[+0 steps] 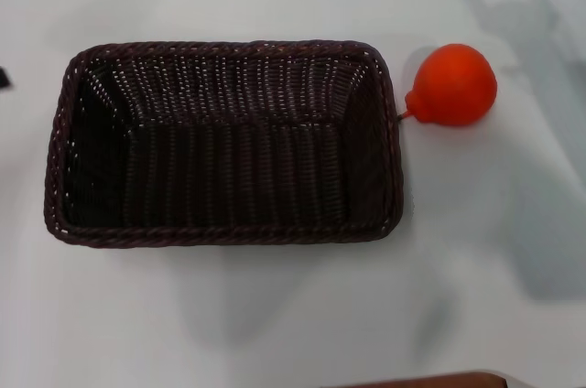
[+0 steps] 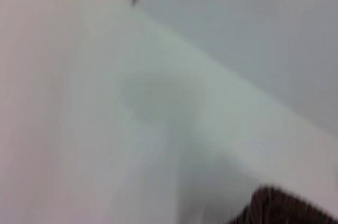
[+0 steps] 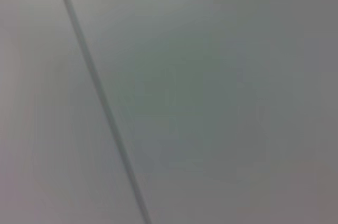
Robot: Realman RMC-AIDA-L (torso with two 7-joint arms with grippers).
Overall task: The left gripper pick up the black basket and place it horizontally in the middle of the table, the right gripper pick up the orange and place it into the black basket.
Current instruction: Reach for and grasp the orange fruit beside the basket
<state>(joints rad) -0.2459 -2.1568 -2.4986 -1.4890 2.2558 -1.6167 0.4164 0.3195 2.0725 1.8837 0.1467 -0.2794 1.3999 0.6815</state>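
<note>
The black basket (image 1: pixel 224 141) lies lengthwise across the middle of the white table (image 1: pixel 275 315), open side up and empty. The orange (image 1: pixel 455 86) sits on the table just off the basket's right end, its nub and stem pointing at the rim. Only a small dark sliver of the left gripper (image 1: pixel 4 79) shows at the left edge of the head view, apart from the basket. The right gripper is out of view; only an arm shadow falls on the table beyond the orange. A corner of the basket (image 2: pixel 285 209) shows in the left wrist view.
The table's brown edge strip (image 1: pixel 430 379) shows at the near edge. The right wrist view shows only a pale surface crossed by a thin dark line (image 3: pixel 100 97).
</note>
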